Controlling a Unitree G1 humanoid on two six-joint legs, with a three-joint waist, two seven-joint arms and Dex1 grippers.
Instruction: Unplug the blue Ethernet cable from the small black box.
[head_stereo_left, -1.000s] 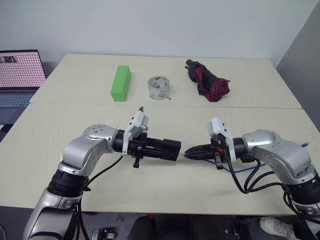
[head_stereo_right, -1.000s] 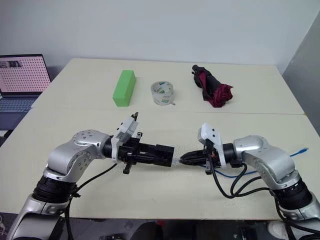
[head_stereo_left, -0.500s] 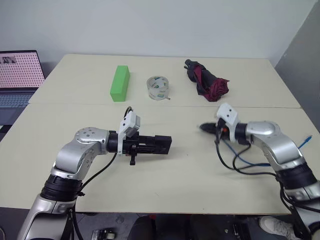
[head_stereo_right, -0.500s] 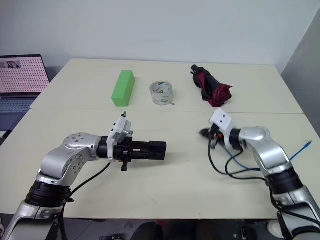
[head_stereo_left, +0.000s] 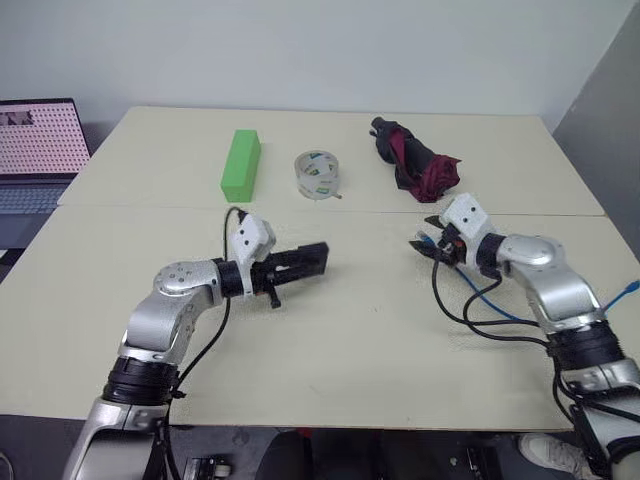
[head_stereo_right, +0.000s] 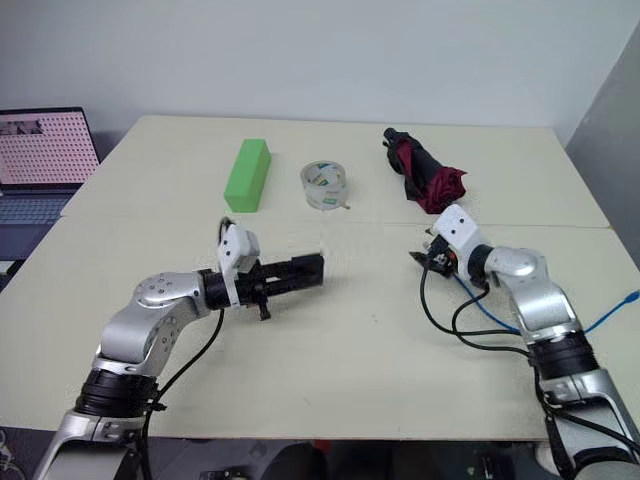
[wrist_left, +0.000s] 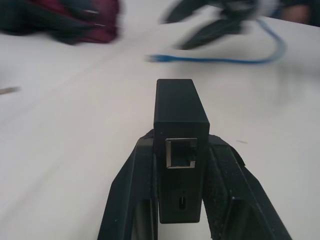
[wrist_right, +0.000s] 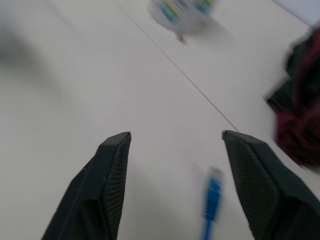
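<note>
Now that the two arms have swung apart, the head views show the job not yet done: a second ago the left hand (head_stereo_left: 300, 262) and the right hand (head_stereo_left: 428, 246) met nose to nose with the plug close to the small black box (head_stereo_left: 306, 259), and now the box rides clear in the left hand, which is pressed together on it, well away from the right hand. The blue Ethernet cable (head_stereo_left: 487, 301) trails across the desk (head_stereo_left: 350, 360) behind the right hand. Beyond both hands sit a green block (head_stereo_left: 241, 165), a tape roll (head_stereo_left: 318, 175) and a folded umbrella (head_stereo_left: 415, 160), with a laptop (head_stereo_left: 35, 150) off past the left arm; none stands in the way.

In the left wrist view the box's port faces the camera and is empty (the telling detail), the cable lying on the desk ahead.

In the right wrist view the fingers (wrist_right: 102, 185) have spread, and the cable's plug lies loose between them, just ahead.
</note>
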